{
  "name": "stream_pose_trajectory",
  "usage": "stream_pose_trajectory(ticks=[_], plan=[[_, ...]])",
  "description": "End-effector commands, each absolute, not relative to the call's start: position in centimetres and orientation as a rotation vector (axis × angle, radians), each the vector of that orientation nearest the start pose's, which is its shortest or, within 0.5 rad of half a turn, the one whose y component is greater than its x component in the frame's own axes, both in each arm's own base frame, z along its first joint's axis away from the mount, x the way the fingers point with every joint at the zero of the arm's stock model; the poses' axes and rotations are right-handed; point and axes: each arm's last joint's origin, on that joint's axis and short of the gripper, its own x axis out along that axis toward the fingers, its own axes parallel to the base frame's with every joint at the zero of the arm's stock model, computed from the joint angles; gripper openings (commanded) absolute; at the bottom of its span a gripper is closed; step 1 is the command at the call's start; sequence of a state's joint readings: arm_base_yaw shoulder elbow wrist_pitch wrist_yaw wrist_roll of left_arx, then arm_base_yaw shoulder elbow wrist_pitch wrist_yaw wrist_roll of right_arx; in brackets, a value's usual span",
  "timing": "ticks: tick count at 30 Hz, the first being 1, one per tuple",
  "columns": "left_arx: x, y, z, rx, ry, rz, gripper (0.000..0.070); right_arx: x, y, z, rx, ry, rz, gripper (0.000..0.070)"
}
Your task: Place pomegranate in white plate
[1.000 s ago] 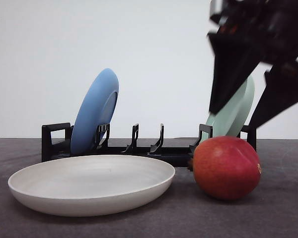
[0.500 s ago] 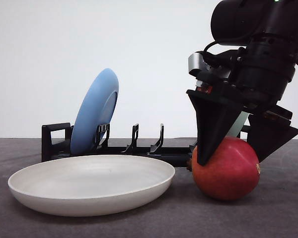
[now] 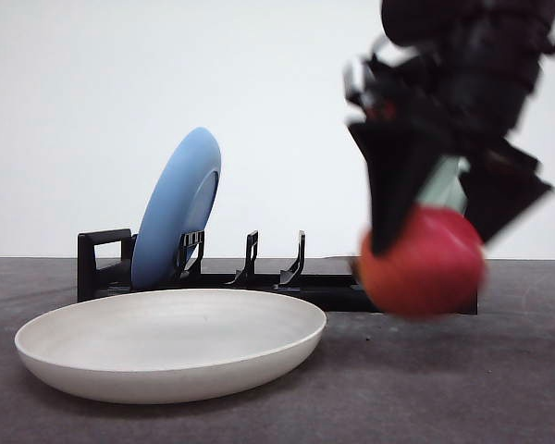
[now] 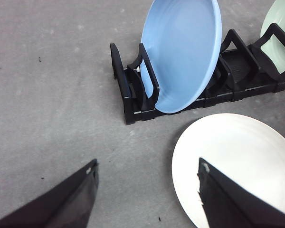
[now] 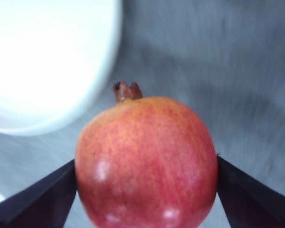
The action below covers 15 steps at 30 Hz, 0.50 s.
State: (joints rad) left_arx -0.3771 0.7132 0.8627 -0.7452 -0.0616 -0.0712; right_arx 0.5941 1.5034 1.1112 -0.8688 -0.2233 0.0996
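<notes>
Pomegranate (image 3: 424, 262) being clamped in right gripper (image 3: 435, 217), clearing table (image 3: 499, 388) for transfer toward white plate (image 3: 171, 344).

Smooth, faintly glossy red-orange pomegranate (image 5: 146, 161); matte cream-white round plate (image 3: 171, 344); satin blue plate (image 4: 183, 50); black plastic rack (image 4: 133, 90); rough grey tabletop (image 4: 52, 109).

The front camera sits low, near worktop level, facing forward across the wide matte cream-white round plate (image 3: 171, 344) close before it. Both wrist cameras look steeply down from above; each also catches that plate (image 4: 237, 166) (image 5: 47, 61).
</notes>
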Motion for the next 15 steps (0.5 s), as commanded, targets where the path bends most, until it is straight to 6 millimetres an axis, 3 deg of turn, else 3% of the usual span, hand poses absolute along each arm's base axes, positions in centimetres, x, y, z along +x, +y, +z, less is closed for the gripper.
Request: stream_pose_trajectory(ticks=[1, 7, 15], plan=[[12.6, -4.8, 32.3, 0.06, 0.574, -0.287, 0.0395, 23.1, 17.5, 24.6, -0.198, 1.265, 0.697, 0.0466], [12.6, -4.8, 32.3, 0.057, 0.574, -0.286, 0.0395, 23.6, 21.4, 25.9, -0.243, 1.207, 0.789, 0.0466], [12.5, -4.8, 32.3, 0.043, 0.579, -0.281, 0.0395, 24.5, 27.5, 24.1, -0.299, 1.166, 0.894, 0.0467]])
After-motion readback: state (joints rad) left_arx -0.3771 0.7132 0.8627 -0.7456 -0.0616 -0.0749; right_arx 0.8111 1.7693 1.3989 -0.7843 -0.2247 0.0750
